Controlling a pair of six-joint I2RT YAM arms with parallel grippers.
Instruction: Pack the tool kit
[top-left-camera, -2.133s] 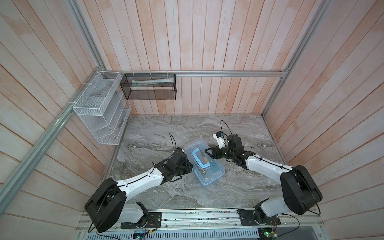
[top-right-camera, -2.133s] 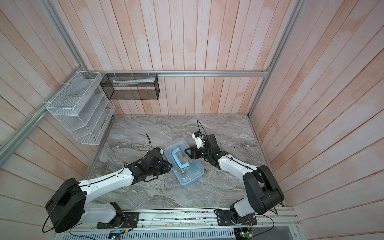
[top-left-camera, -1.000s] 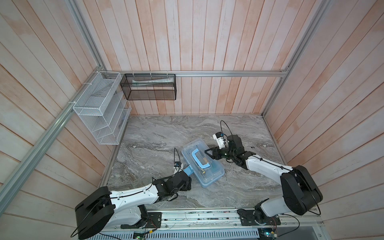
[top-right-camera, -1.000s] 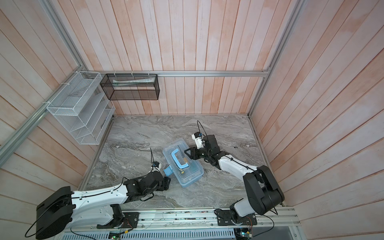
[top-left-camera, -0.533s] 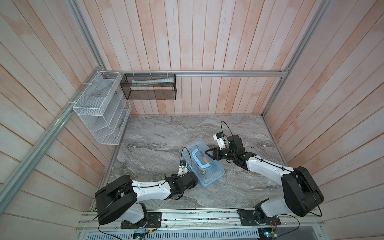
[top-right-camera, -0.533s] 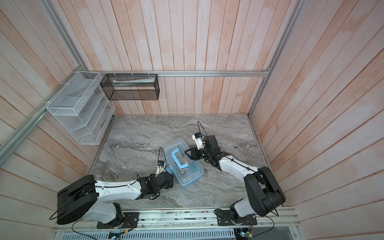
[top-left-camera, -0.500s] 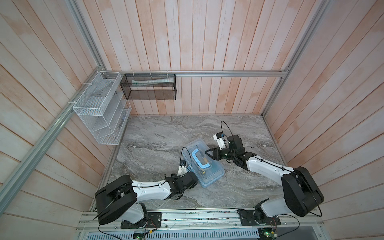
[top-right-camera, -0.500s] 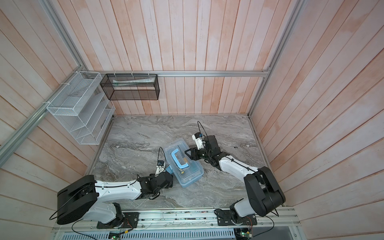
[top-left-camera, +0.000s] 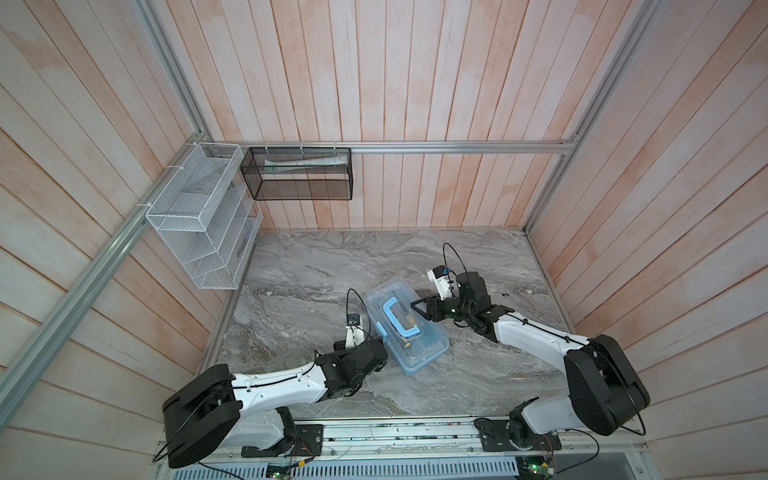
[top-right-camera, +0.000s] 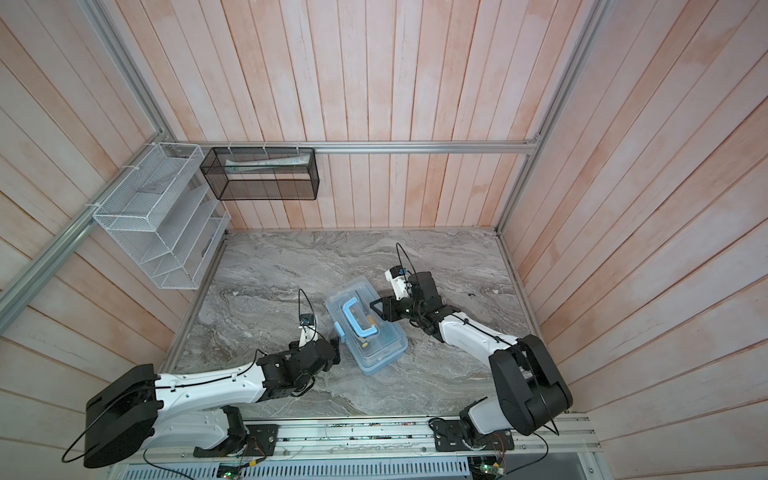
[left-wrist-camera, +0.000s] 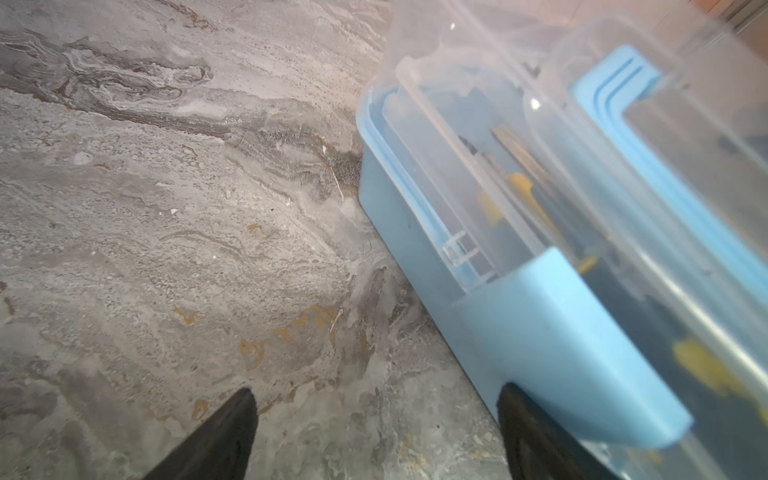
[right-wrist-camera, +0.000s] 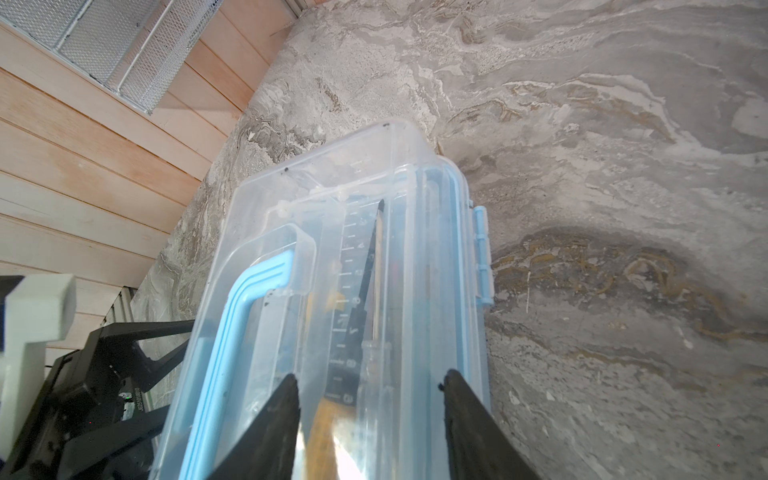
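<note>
The tool kit (top-left-camera: 415, 345) (top-right-camera: 376, 351) lies at an angle mid-table, its see-through lid down on the light-blue base and its blue handle (top-left-camera: 399, 320) (right-wrist-camera: 232, 332) flat on top. Yellow-black tools (right-wrist-camera: 328, 419) (left-wrist-camera: 521, 187) show through the lid. My left gripper (left-wrist-camera: 376, 399) (top-left-camera: 380, 347) (top-right-camera: 334, 345) stands open low beside the kit's long left side. One of its fingertips (left-wrist-camera: 515, 411) is against the blue latch (left-wrist-camera: 561, 345) (top-right-camera: 340, 330). My right gripper (right-wrist-camera: 370, 376) (top-left-camera: 419, 309) is part open, its two fingers above the lid's far side and holding nothing.
A white wire-mesh rack (top-left-camera: 199, 224) hangs on the left wall. A black mesh basket (top-left-camera: 297, 174) with a white item inside hangs on the back wall. Wooden walls close in the marble table (top-left-camera: 316, 270) on three sides. A blue hinge (right-wrist-camera: 482, 253) is on the kit's far side.
My left arm has swung from the kit's near-left corner to its long side by the latch, and its jaws have widened. The right gripper and the kit have stayed put.
</note>
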